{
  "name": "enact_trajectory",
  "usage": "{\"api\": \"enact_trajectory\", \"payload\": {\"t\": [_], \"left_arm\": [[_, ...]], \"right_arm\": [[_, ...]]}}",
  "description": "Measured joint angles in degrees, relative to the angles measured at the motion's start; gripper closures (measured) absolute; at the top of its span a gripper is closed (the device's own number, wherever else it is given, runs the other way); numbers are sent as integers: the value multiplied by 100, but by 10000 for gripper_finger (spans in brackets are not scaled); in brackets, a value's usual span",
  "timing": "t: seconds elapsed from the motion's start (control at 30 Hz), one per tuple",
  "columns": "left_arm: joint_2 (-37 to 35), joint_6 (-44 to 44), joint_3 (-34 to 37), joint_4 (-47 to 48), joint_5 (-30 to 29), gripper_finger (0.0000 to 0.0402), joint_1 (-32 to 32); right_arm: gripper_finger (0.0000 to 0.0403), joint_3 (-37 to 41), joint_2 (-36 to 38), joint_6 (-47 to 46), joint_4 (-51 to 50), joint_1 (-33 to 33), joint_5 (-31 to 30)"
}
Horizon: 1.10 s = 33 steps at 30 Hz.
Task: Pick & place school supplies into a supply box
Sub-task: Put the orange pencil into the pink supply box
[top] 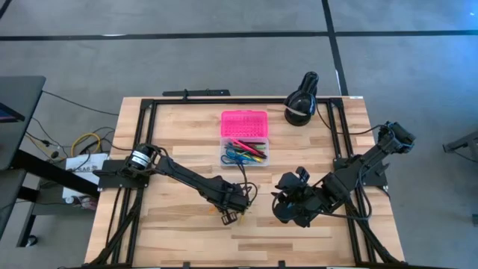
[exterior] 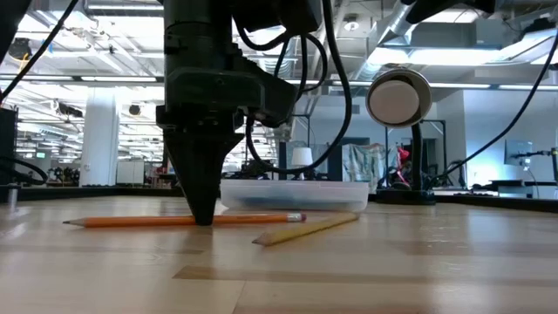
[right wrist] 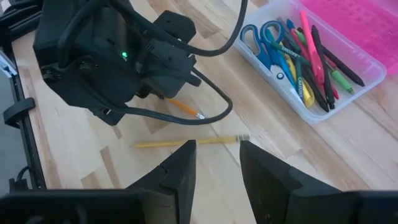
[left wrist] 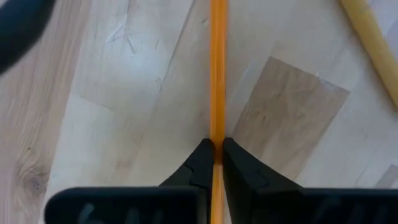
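An orange pencil (left wrist: 217, 74) lies flat on the wooden table, and my left gripper (top: 233, 209) is shut on it at the table's near middle. A yellow pencil (exterior: 305, 228) lies on the table beside it. The supply box (top: 245, 149) stands farther back, its pink lid (top: 244, 122) open. Its clear base holds pens, markers and blue-handled scissors (right wrist: 261, 37). My right gripper (right wrist: 217, 165) is open and empty, hovering right of the left gripper and pointed at the yellow pencil (right wrist: 186, 142). My left gripper pinches the orange pencil's shaft (left wrist: 217, 134) between its two fingertips (left wrist: 200, 163). The fingers point straight down from above and lie across the pencil, roughly at its middle (exterior: 187, 221). The pencil lies level on the table.
A black round lamp-like device (top: 302, 101) stands at the table's far right, behind the box. Black frame rails (top: 142, 127) run along the table's edges. Bare wood lies along the near edge and at the far left.
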State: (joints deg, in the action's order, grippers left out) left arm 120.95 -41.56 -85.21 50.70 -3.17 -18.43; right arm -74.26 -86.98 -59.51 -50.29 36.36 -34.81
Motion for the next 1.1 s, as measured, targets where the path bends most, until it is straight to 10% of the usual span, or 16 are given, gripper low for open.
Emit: {"api": "enact_trajectory", "payload": {"t": [1.1], "left_arm": [[-728,708,28,610,165,399,268]], "right_arm": [[286,0,0,-695,-45,750,-754]]}}
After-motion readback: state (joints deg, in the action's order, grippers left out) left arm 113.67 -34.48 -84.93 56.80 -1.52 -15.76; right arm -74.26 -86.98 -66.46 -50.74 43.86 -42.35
